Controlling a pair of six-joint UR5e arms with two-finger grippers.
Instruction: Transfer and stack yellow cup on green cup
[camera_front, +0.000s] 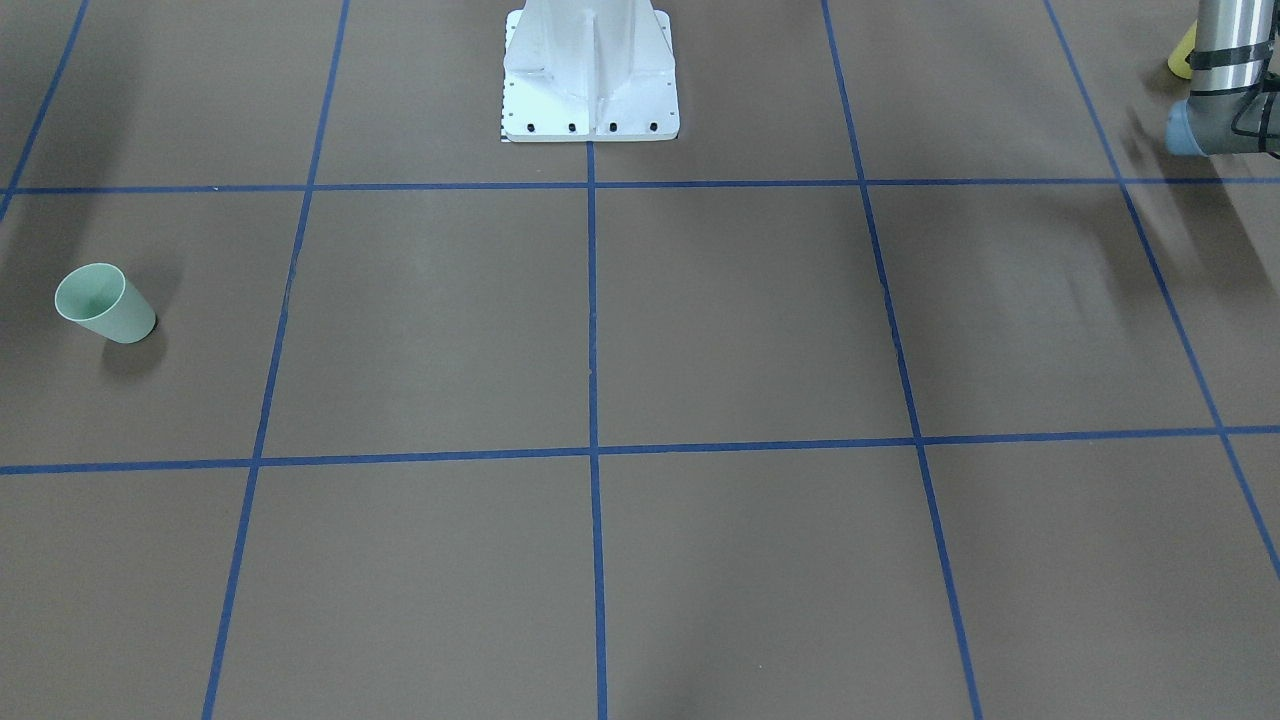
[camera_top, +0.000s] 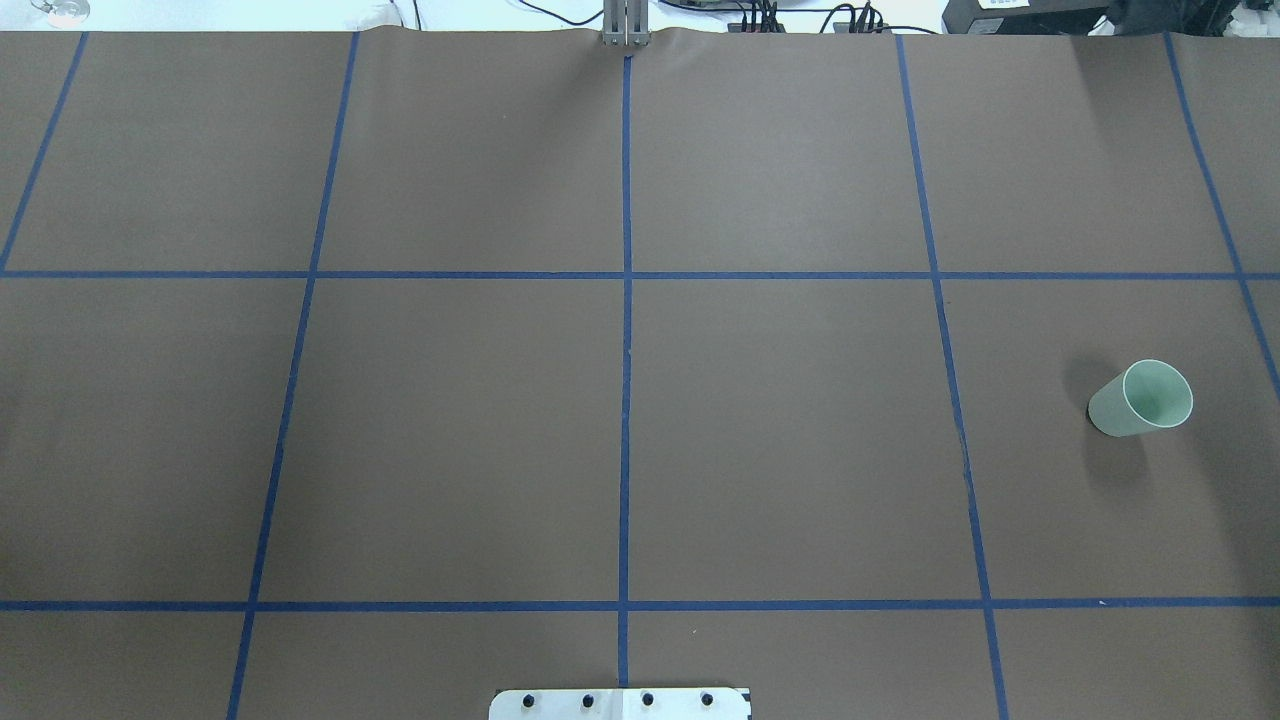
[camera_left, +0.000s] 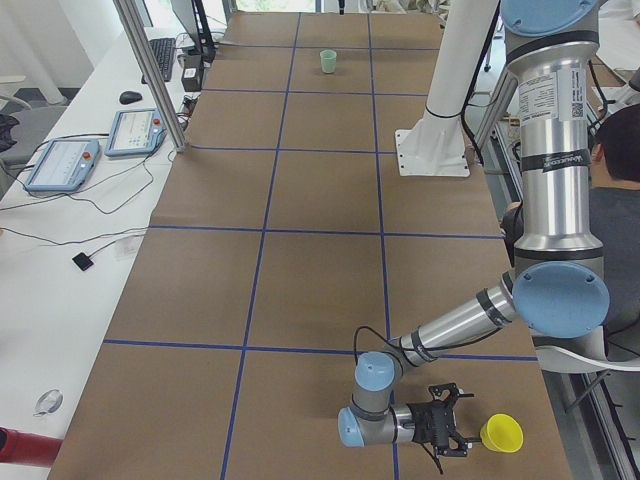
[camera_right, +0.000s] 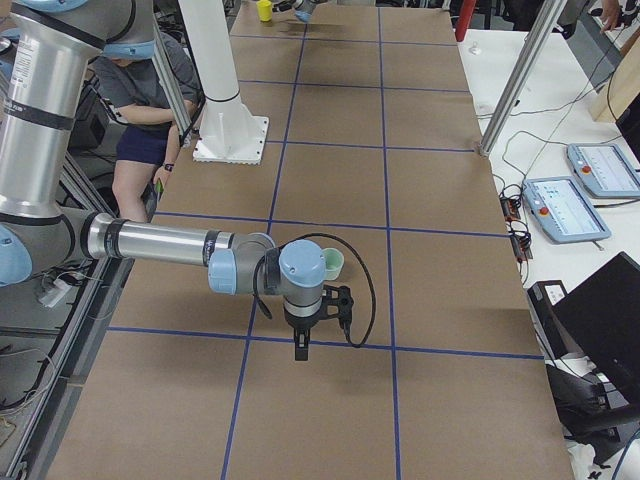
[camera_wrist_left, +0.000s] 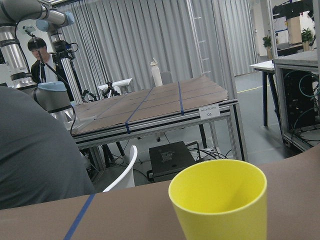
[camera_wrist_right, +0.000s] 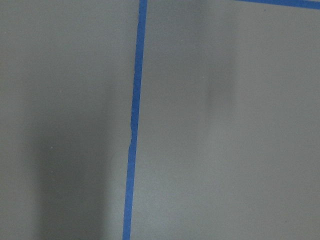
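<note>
Two cups, well apart. Front: green cup (camera_front: 105, 303) upright on counter (camera_front: 700, 320); yellow cup (camera_front: 1183, 50) mostly hidden behind left arm (camera_front: 1228, 80). Left end: left pincer (camera_left: 460, 422) just beside yellow cup, open, not gripping it. Right end: right pincer (camera_right: 300, 348) near green cup, half hidden by right arm (camera_right: 290, 270), grip unclear. Left wrist: person (camera_wrist_left: 35, 165) behind.

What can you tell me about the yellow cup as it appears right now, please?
The yellow cup is a plain, bright yellow tumbler, plastic by its look, tapering from a wider rim. It stands upright on the brown table cover near the edge at the robot's left end, just ahead of the left gripper. Whether the jaws touch it cannot be told.
</note>
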